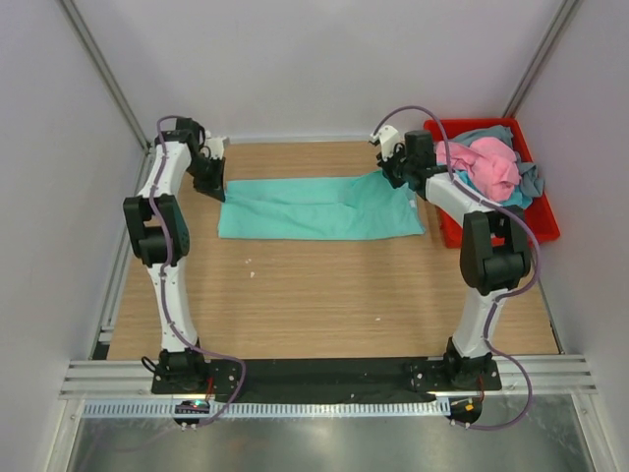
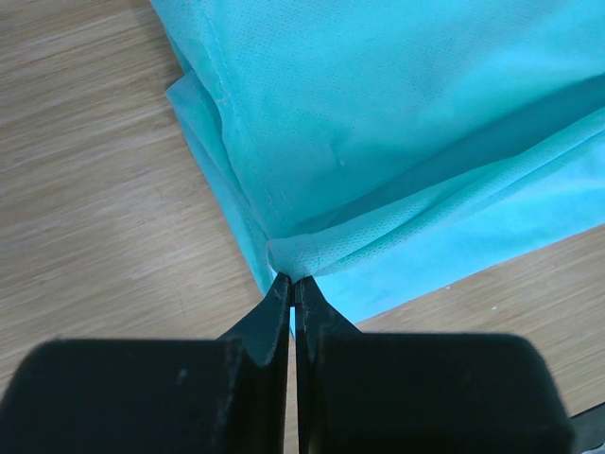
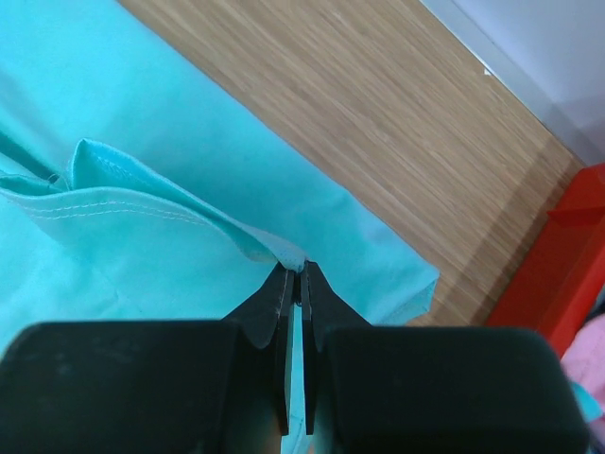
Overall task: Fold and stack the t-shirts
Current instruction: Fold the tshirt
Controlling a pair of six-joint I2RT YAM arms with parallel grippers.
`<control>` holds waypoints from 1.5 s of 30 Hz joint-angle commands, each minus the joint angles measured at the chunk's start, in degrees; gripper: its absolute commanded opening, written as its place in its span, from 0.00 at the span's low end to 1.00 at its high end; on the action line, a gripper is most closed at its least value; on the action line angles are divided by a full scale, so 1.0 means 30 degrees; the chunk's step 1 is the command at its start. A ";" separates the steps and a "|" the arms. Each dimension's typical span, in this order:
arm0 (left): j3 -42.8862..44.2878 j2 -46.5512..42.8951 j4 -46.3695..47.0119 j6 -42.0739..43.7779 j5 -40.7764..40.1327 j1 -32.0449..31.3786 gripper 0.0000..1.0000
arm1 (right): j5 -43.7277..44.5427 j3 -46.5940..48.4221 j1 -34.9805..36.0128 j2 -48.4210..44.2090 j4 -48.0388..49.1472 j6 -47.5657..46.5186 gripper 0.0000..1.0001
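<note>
The teal-green t-shirt lies folded lengthwise across the far half of the table. My left gripper is at its far left corner and is shut on a pinch of the teal-green t-shirt's edge. My right gripper is at its far right corner and is shut on a fold of the teal-green t-shirt, lifting it a little. Pink, turquoise-blue and grey-blue t-shirts are heaped at the back right.
The red plastic bin holding the heaped t-shirts stands at the back right, close beside my right arm; its corner shows in the right wrist view. White walls enclose the wooden table on three sides.
</note>
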 commanded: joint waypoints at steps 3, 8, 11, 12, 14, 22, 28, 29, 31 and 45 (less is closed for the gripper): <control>0.1118 0.0382 0.0250 -0.1082 -0.0736 0.0016 0.00 | 0.0697 0.1822 -0.0262 0.0868 0.1895 0.0903 0.01; 0.0243 -0.0611 0.2001 -0.2573 -0.1615 0.0016 0.40 | 0.3760 0.1911 -0.0263 0.0695 0.3065 0.2451 0.35; -0.2852 -0.2981 0.4077 -0.3015 -0.2169 0.0015 0.60 | 0.5586 0.0889 -0.0292 -0.0854 0.3621 0.3802 0.50; -0.3592 -0.3770 0.4669 -0.3046 -0.2346 0.0016 0.63 | 0.5649 0.0450 -0.0292 -0.1381 0.3770 0.4008 0.52; -0.5057 -0.5880 0.6160 -0.3046 -0.2087 -0.0013 0.67 | 0.5505 -0.0635 -0.0292 -0.2993 0.3539 0.4767 0.56; -0.9046 -0.7998 0.7427 -0.2113 -0.1261 -0.1974 0.67 | -0.0083 -0.2191 -0.0234 -0.3821 0.0112 0.8638 0.57; -0.9693 -0.6945 0.8921 -0.1025 -0.3018 -0.3031 0.66 | -0.0004 -0.2164 -0.0116 -0.1946 -0.0037 0.8785 0.54; -0.9635 -0.6769 0.9155 -0.0909 -0.3196 -0.3031 0.66 | 0.0112 -0.2046 -0.0145 -0.1682 -0.0125 0.8902 0.54; -0.9488 -0.6154 0.9333 -0.0733 -0.3489 -0.3032 0.66 | 0.0142 -0.1870 -0.0116 -0.0979 -0.0038 0.9164 0.54; -0.8346 -0.3164 0.7490 -0.0410 -0.6506 -0.3148 0.64 | -0.0415 -0.0259 0.0001 0.2478 -0.0681 0.9635 0.53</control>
